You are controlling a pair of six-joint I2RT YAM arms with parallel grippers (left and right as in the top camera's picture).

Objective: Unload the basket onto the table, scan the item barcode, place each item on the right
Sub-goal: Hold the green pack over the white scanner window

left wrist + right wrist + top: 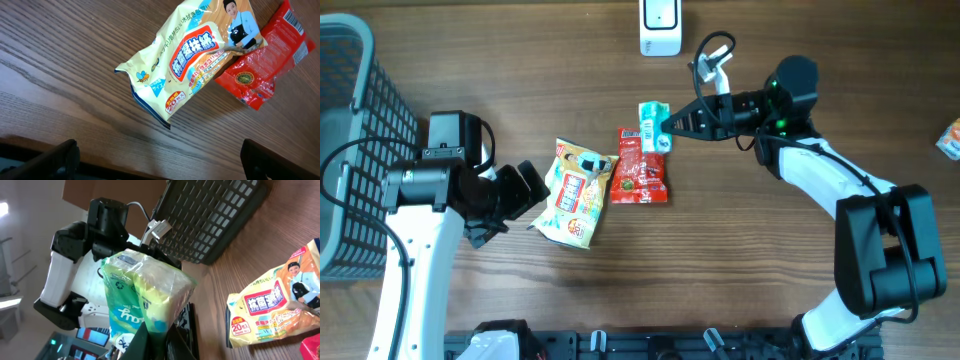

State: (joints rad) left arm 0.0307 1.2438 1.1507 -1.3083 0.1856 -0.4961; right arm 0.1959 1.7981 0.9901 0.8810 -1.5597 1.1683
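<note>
Above the bench (770,290), the overhead view shows the right pincer (667,124) closed on a green-and-white tissue pack (651,118), gripping it by its right edge; the pack sits over the top edge of a red snack packet (642,170) that lies flat on the wood; a yellow wet-wipe pack (577,192) lies just left of the red packet, touching it; the left pincer (527,192) rests near the wipes' left edge with its fingers wide apart and nothing between them; a white scanner (660,27) stands at the far edge, well apart from the tissue pack; a dark wire basket (350,150) fills the left side; a small orange item (950,138) shows at the right edge.

From the left wrist, the left pincer (160,157) is spread, its two dark fingers (45,160) at the bottom corners; the wet-wipe pack (195,55) lies beyond them, overlapping the red snack packet (267,62).

From the right wrist, the right pincer (156,342) is clamped on the lower end of the tissue pack (145,290), which stands upright before the camera; behind it are the left arm (75,265) and the basket (215,215); the wet-wipe pack (275,305) lies on the bench at right.
</note>
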